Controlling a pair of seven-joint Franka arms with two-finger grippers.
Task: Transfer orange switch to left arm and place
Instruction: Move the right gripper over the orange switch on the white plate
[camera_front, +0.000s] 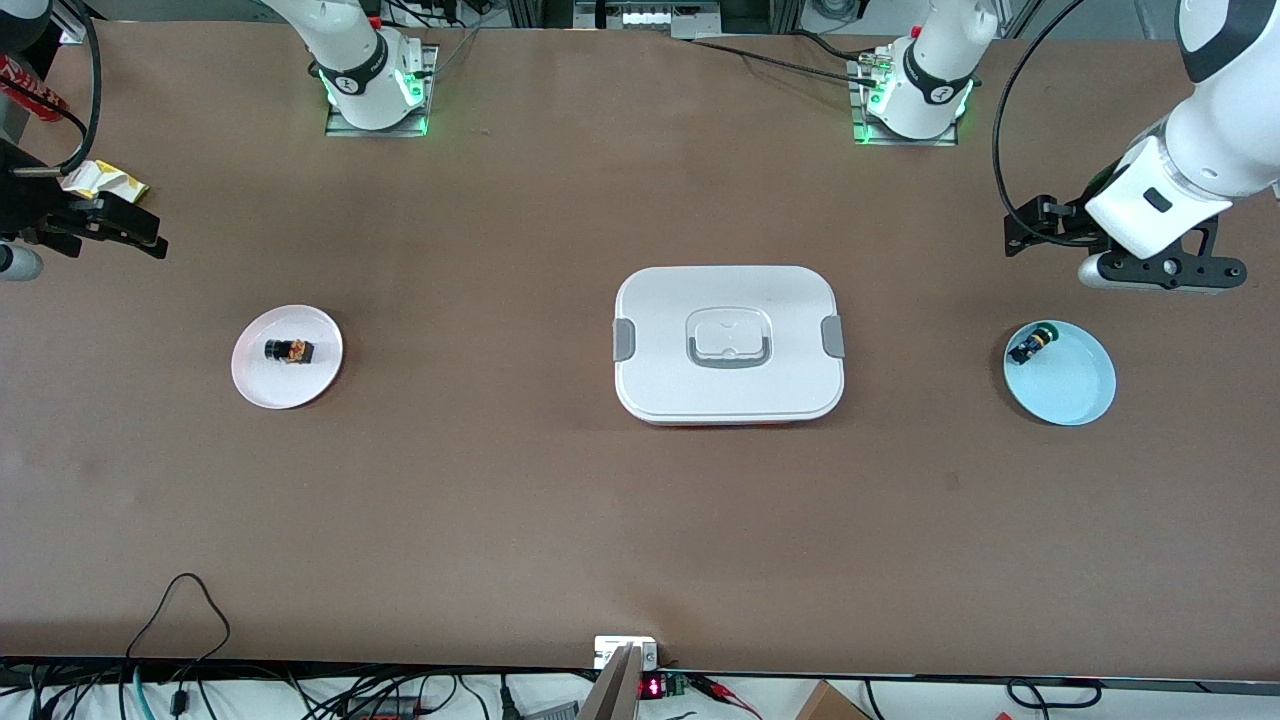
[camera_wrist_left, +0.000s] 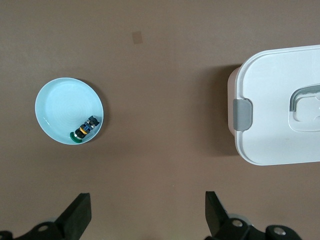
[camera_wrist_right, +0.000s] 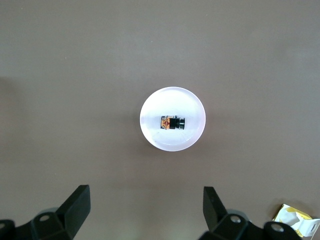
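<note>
I see the orange switch (camera_front: 290, 351) lying on its side on the pink plate (camera_front: 262, 388), at the middle left of the front frame. The box (camera_front: 728, 400) sits in the centre, between this plate and the blue plate (camera_front: 1075, 395), so I judge a handover must pass around or above it. My right gripper (camera_wrist_right: 145, 212) hangs high at the left edge, wide open and empty. My left gripper (camera_wrist_left: 147, 215) waits at the upper right, also spread wide, holding nothing.
</note>
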